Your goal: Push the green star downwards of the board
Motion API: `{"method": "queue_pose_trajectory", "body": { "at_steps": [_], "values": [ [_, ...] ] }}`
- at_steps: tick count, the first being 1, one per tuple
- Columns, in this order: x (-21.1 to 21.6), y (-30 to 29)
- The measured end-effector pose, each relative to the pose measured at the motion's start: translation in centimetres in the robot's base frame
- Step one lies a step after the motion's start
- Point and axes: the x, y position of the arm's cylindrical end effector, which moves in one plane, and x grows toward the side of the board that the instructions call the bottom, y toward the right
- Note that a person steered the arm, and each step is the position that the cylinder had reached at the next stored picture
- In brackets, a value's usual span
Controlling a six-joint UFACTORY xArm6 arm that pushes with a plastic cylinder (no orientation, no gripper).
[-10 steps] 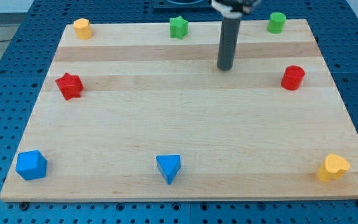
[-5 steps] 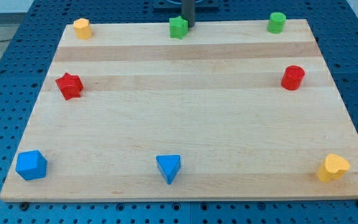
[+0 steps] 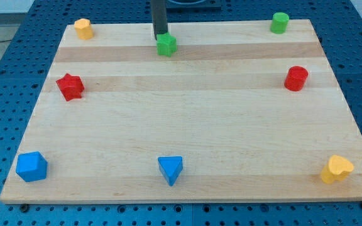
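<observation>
The green star point(image 3: 166, 45) lies on the wooden board point(image 3: 187, 119) near the view's top, a little left of centre. My tip point(image 3: 161, 36) is at the star's upper edge, just above it in the view and slightly to its left, touching or almost touching it. The dark rod rises from there out of the view's top.
A green cylinder point(image 3: 279, 22) stands at the top right and a yellow block point(image 3: 83, 28) at the top left. A red star point(image 3: 70, 86) is at the left, a red cylinder point(image 3: 296, 78) at the right. A blue cube point(image 3: 31, 166), blue triangle point(image 3: 170, 169) and yellow heart point(image 3: 336, 169) lie along the bottom.
My tip went from right of centre up to behind the green star, then came down and left. The green star has slid down and to the left from the top edge.
</observation>
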Motion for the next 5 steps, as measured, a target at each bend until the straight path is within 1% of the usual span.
{"method": "queue_pose_trajectory", "body": {
  "at_steps": [1, 2, 3, 5],
  "values": [
    [1.5, -1.5],
    [3.1, -4.3],
    [4.3, -3.5],
    [4.0, 4.0]
  ]
}}
